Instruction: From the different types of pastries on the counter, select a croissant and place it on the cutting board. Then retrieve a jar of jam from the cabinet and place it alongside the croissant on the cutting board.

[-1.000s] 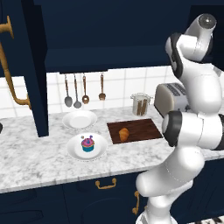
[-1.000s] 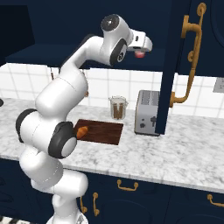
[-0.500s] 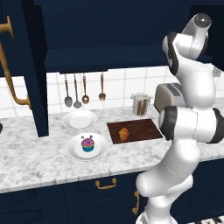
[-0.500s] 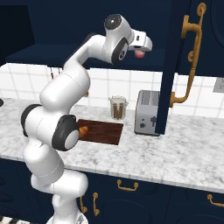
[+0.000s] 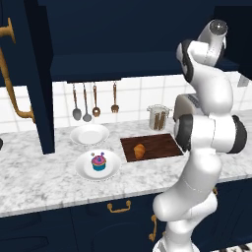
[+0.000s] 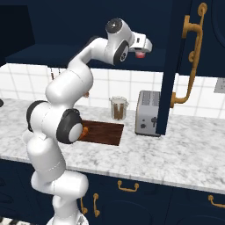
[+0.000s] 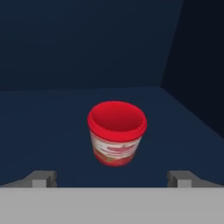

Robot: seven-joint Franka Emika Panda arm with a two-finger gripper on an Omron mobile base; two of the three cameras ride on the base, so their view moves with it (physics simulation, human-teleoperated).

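On the dark cabinet [image 7: 109, 52] shelf stands the jar of jam [image 7: 117, 132], red-lidded with a pale band. My gripper [image 7: 112, 178] is open just short of it, one fingertip [image 7: 41, 178] on each side and apart from the jar. From the right base view, the gripper [image 6: 143, 49] is raised into the cabinet with the jar of jam [image 6: 139, 55] red at its tip. The croissant [image 5: 140, 150] lies on the cutting board [image 5: 155, 145] on the counter [image 5: 44, 182]. The cupcake [image 5: 98, 161] sits on a white plate.
An empty white plate [image 5: 89, 133] lies behind the cupcake's plate [image 5: 81, 170]. A clear canister [image 5: 157, 117] and a toaster [image 6: 148, 112] stand behind and right of the board. Utensils [image 5: 94, 101] hang on the tiled wall. Open cabinet doors with brass handles [image 6: 189, 57] flank the arm.
The arm's lower links have swung a little while the hand stays up at the cabinet. The gripper remains open; the croissant and cupcake have not moved.
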